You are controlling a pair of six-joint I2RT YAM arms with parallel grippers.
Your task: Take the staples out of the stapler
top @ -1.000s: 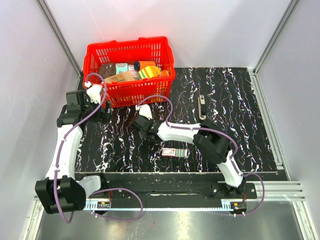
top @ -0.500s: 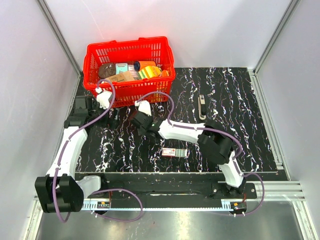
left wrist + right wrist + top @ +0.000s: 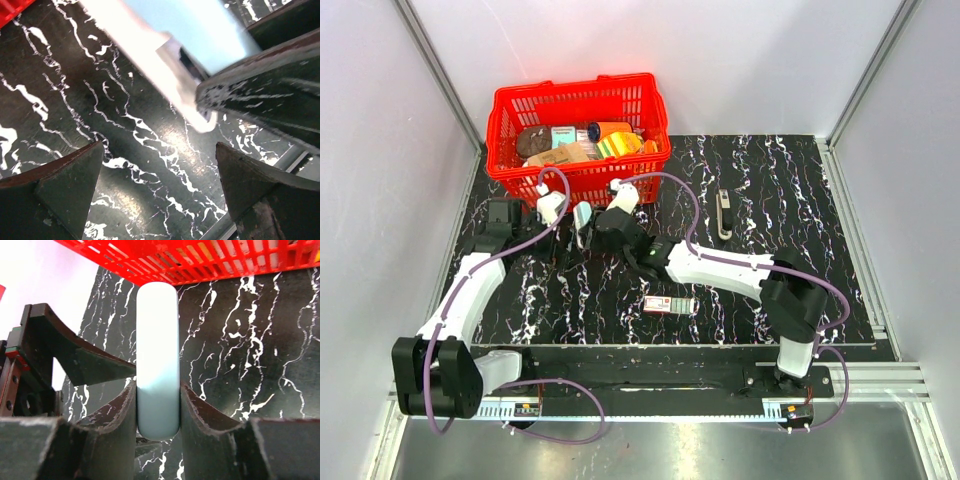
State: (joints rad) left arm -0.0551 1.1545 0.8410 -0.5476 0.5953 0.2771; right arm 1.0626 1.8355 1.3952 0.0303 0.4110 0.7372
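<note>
The slim black stapler [image 3: 723, 213] with its silvery channel lies on the mat at the right back, away from both grippers. My right gripper [image 3: 594, 228] is shut on a pale blue-and-white oblong [image 3: 582, 221], held edge-up in front of the basket. In the right wrist view the oblong [image 3: 158, 365] stands between my right gripper's [image 3: 158, 390] fingers. My left gripper [image 3: 563, 228] is open and empty, just left of the oblong. In the left wrist view the oblong [image 3: 190, 30] is above and beyond my left gripper [image 3: 159, 150], not between its fingers.
A red basket [image 3: 650, 100] full of packets stands at the back left, close behind both grippers. A small red-green-white box [image 3: 670, 304] lies on the black marbled mat [image 3: 790, 250] near the front middle. The left gripper's finger [image 3: 75, 357] shows left of the oblong.
The left arm has swung right until its gripper is beside the right gripper. The right gripper has moved back toward the basket, and the pale oblong now shows in it.
</note>
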